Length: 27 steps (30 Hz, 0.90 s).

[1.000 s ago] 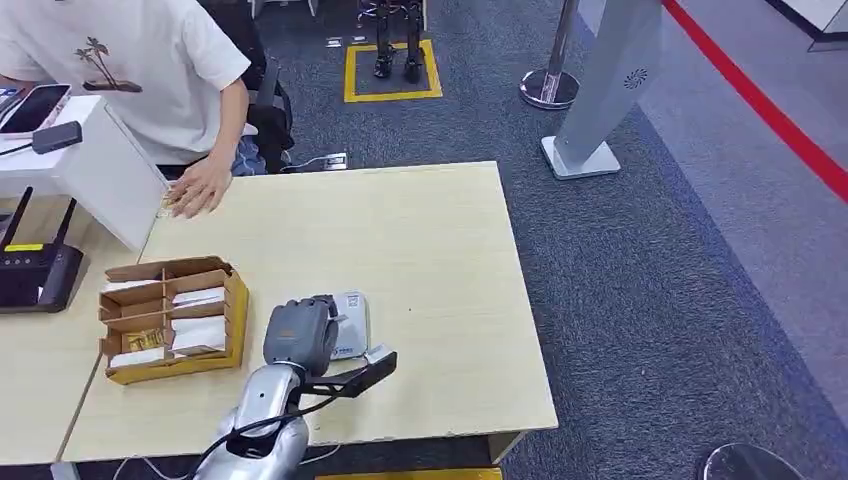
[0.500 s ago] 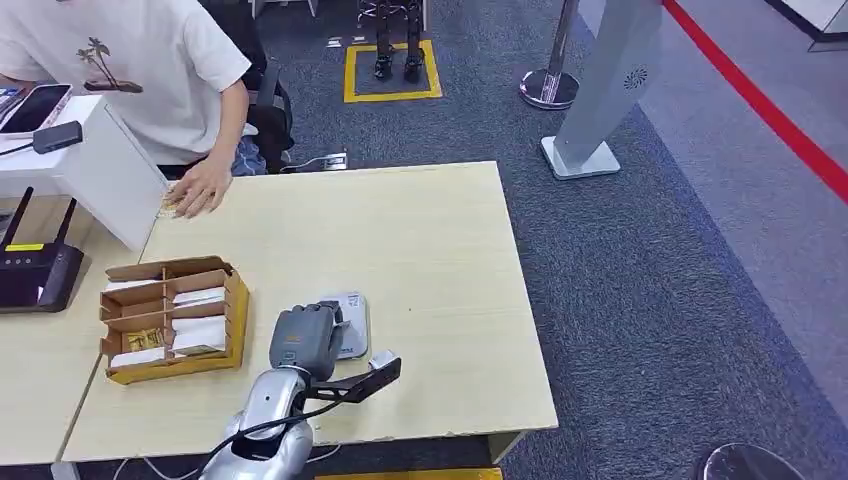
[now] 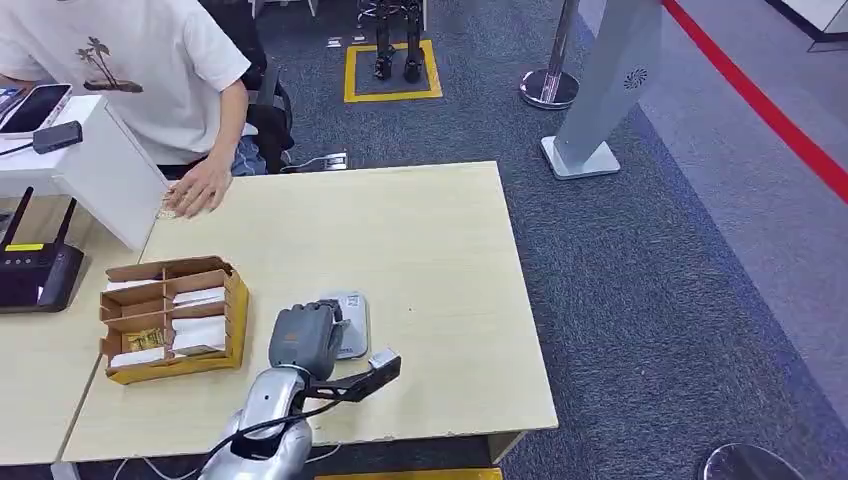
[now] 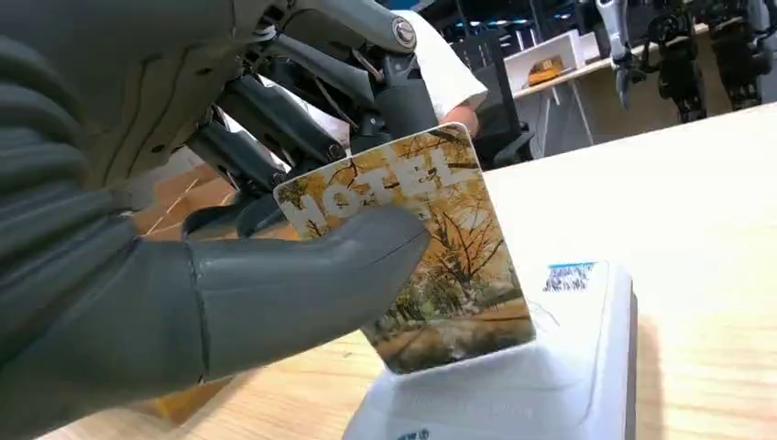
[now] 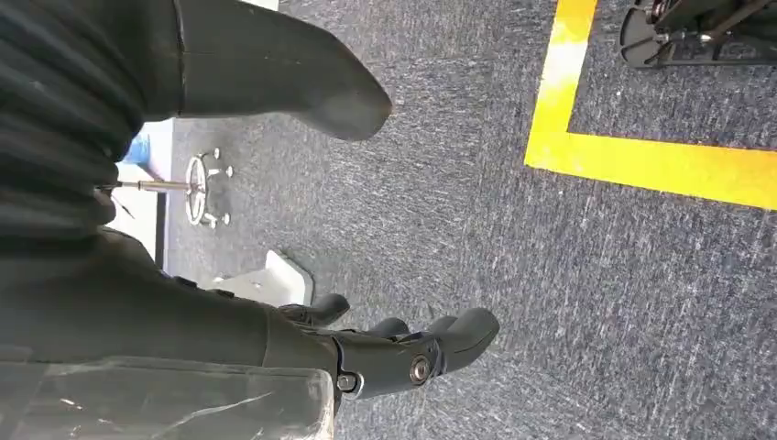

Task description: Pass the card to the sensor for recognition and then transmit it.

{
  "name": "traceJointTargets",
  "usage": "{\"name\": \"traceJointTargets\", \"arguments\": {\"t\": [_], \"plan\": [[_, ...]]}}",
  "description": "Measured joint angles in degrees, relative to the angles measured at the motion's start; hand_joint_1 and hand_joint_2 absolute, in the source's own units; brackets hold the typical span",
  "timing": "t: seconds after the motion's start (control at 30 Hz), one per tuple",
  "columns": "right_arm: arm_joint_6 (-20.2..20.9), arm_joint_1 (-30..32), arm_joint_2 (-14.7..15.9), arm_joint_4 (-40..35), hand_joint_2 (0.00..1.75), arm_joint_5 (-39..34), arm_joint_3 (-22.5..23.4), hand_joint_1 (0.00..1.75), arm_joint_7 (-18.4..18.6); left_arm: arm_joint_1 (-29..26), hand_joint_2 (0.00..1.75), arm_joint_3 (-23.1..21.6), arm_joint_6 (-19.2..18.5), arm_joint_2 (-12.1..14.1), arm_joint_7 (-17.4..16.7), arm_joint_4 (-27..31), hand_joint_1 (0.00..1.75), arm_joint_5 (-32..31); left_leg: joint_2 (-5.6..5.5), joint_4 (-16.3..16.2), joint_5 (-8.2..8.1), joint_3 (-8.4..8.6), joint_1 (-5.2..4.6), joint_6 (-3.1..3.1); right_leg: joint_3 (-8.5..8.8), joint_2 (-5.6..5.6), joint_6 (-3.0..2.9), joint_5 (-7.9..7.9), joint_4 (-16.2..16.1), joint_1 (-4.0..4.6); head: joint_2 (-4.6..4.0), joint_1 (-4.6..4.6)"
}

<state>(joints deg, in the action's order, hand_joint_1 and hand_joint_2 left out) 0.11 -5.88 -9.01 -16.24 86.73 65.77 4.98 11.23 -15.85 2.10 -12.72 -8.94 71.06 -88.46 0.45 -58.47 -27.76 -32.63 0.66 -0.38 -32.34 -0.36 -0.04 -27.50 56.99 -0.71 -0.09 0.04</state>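
My left hand hangs over the near middle of the wooden table and pinches a hotel card with an autumn-tree print between thumb and fingers. The card stands tilted with its lower edge on or just above the white card sensor, a flat white box with a blue label. My right hand hangs over the grey carpet, fingers apart, holding nothing.
A cardboard divider box with cards stands left of the sensor. A person in a white shirt rests a hand on the far left table edge. A black router sits on the left desk.
My left hand slid slightly toward me and to the right over the sensor a second ago; since half a second ago it has stayed still.
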Motion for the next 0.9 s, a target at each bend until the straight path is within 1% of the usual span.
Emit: {"name": "traceJointTargets", "arguments": {"t": [0.1,0.23,0.3,0.4,0.67,0.77,0.9], "plan": [[0.1,0.0,0.0,0.0,1.75,0.0,0.0,0.0,0.0,0.5,1.75,0.9,-0.5,0.2,-0.5,3.0,1.75,0.0,0.0,0.0,0.0,0.0,0.0,0.0,0.0,0.0,0.0,0.0,0.0,0.0,0.0,0.0],[0.4,0.1,0.0,0.0,1.75,0.0,0.0,0.0,-0.1,3.8,1.75,3.2,-2.3,1.2,-0.4,8.3,1.75,0.0,-0.01,0.0,0.01,0.0,0.02,0.0,0.0,-0.01,0.0,0.0,0.0,0.01,0.0,0.0],[0.4,0.1,0.0,0.0,1.75,0.0,0.0,0.0,-0.1,6.2,1.75,4.5,-3.0,2.1,-0.7,10.6,1.75,0.0,-0.01,0.0,0.02,0.01,0.02,-0.01,0.0,-0.01,-0.01,0.0,0.0,0.01,0.0,0.0],[0.5,0.2,0.0,0.0,1.75,0.0,0.0,0.0,-0.3,9.4,1.75,5.9,-4.4,4.4,-1.5,12.8,1.75,0.0,-0.01,0.0,0.03,0.01,0.03,-0.03,0.0,-0.01,-0.01,0.0,0.0,0.01,0.0,-0.02],[0.8,0.2,0.0,0.0,1.75,0.0,0.0,0.0,-0.9,16.7,1.75,9.7,-6.5,10.6,-1.7,13.2,1.75,0.0,0.01,0.0,0.04,0.01,0.03,-0.04,-0.01,0.02,-0.01,0.0,0.1,0.02,0.0,0.0],[0.8,0.3,0.0,0.0,1.75,0.0,0.0,0.0,-0.9,17.9,1.75,10.8,-7.0,12.5,-2.1,13.2,1.75,0.0,-0.01,0.0,0.04,0.0,0.03,-0.04,0.0,0.0,-0.01,0.0,0.1,0.02,0.0,0.02],[0.6,0.3,0.0,0.0,1.75,-0.1,0.0,0.0,-0.9,18.0,1.75,12.2,-7.6,14.8,-2.4,13.2,1.75,0.0,0.0,0.0,0.04,-0.01,0.03,-0.04,0.0,0.02,-0.01,0.0,0.0,0.02,0.0,0.0]]}}
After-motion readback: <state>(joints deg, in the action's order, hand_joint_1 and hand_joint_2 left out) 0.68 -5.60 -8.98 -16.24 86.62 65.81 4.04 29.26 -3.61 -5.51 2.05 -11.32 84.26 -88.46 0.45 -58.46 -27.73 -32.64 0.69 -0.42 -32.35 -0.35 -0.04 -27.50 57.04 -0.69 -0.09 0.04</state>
